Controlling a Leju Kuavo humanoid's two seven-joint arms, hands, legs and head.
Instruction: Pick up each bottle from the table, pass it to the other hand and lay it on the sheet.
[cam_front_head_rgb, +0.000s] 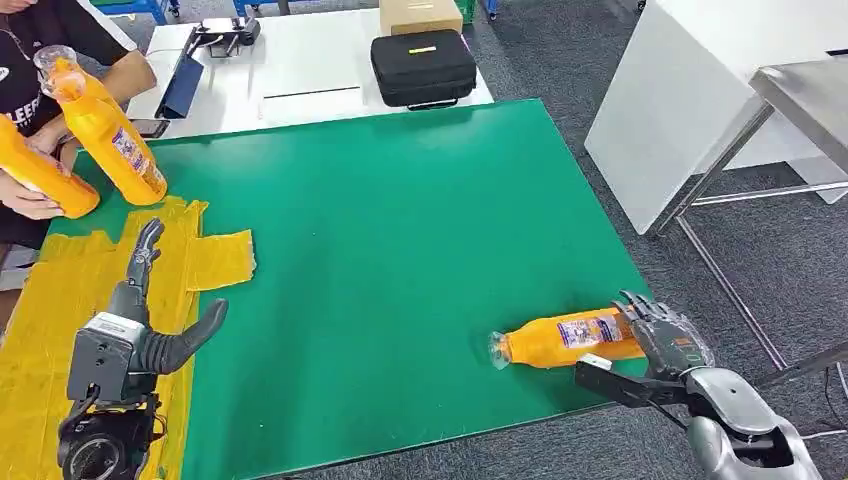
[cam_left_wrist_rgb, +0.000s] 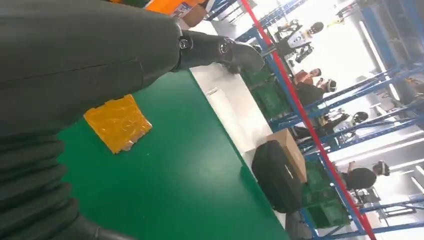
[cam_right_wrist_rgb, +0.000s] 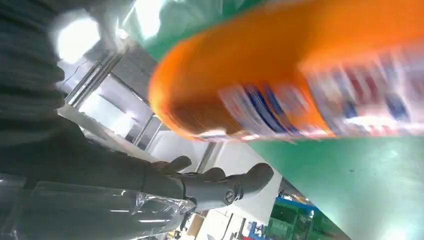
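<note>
An orange bottle (cam_front_head_rgb: 560, 340) with a clear cap lies on its side on the green table (cam_front_head_rgb: 400, 250) near the front right edge. My right hand (cam_front_head_rgb: 660, 345) is at its base, fingers spread over the far side and thumb on the near side, not closed around it. In the right wrist view the bottle (cam_right_wrist_rgb: 300, 75) looms blurred above the hand (cam_right_wrist_rgb: 100, 170). My left hand (cam_front_head_rgb: 150, 320) hovers open over the yellow sheet (cam_front_head_rgb: 60, 290) at the left, holding nothing. The left wrist view shows that hand (cam_left_wrist_rgb: 75, 65) and a corner of the sheet (cam_left_wrist_rgb: 117, 122).
A person at the far left holds another orange bottle, and two more stand beside it. Behind the green table stands a white table (cam_front_head_rgb: 300, 70) with a black case (cam_front_head_rgb: 422, 66) and a cardboard box (cam_front_head_rgb: 420, 14). A metal table frame (cam_front_head_rgb: 720, 170) stands to the right.
</note>
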